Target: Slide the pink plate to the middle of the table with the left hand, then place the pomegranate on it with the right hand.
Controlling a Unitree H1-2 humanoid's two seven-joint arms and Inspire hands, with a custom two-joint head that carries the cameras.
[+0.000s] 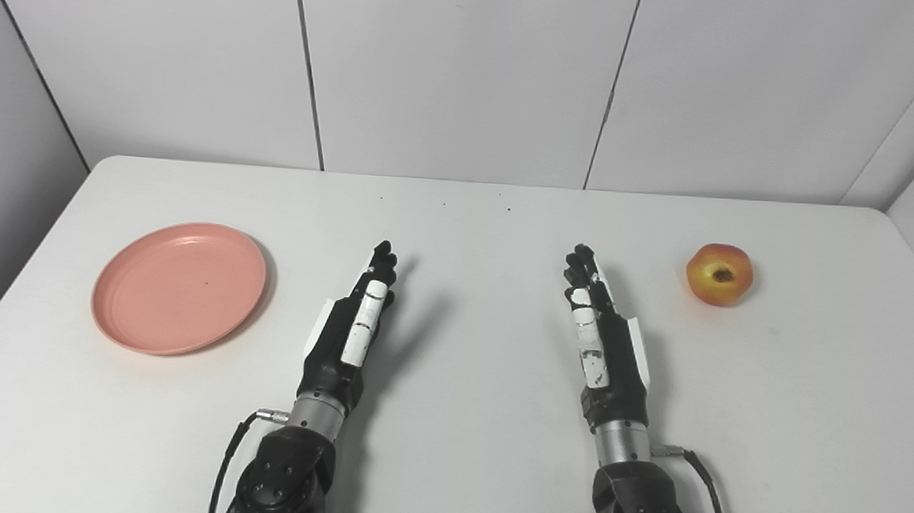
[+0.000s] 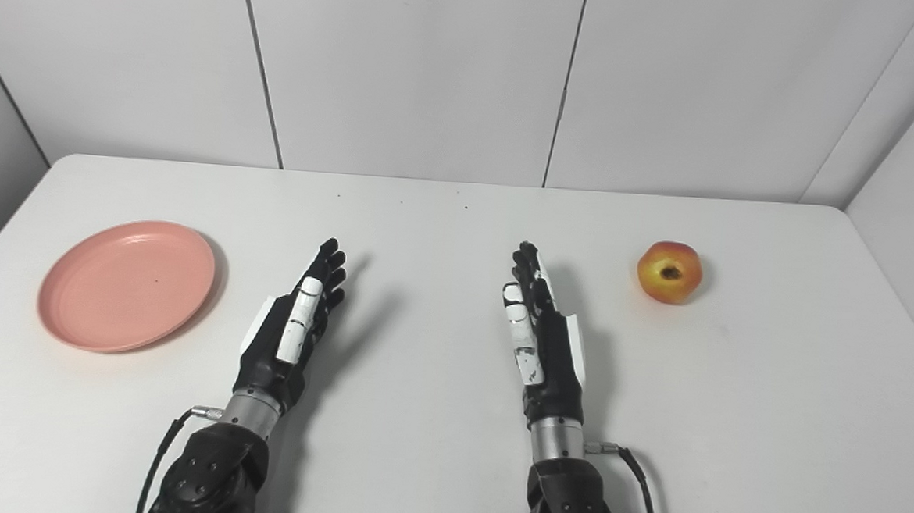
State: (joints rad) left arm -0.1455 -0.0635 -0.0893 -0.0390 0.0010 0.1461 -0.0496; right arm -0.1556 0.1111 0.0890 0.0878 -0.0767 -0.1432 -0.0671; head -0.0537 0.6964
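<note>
- Pink plate (image 1: pixel 179 287) lies flat on the left part of the desk (image 1: pixel 463 444), well apart from the centre; empty, shallow, raised rim all round
- Judged light and stiff, probably plastic; smooth underside on a smooth top, so it should slide with little push, and may skate or spin if pushed off-centre
- Best contact for the slide: fingertips pressed down on the rim nearest the robot's left side or flat inside the well, then drag toward the middle; no lift needed
- Pomegranate (image 1: pixel 720 274) sits on the right part of the desk, well apart from the plate; roundish, red-yellow skin, dark calyx end facing up toward the camera
- Judged firm, moderately heavy for its bulk, skin fairly smooth; it can roll, so wrap it around the widest girth from above or the side, thumb opposite the rest
- Left hand (image 1: pixel 353 321) is between plate and desk centre, fingers (image 1: pixel 382 264) stretched out straight, released, holding nothing
- Right hand (image 1: pixel 601 338) is left of the pomegranate, not touching it, also extended and empty
- Neither step begun; the middle of the desk lies between the two hands
</note>
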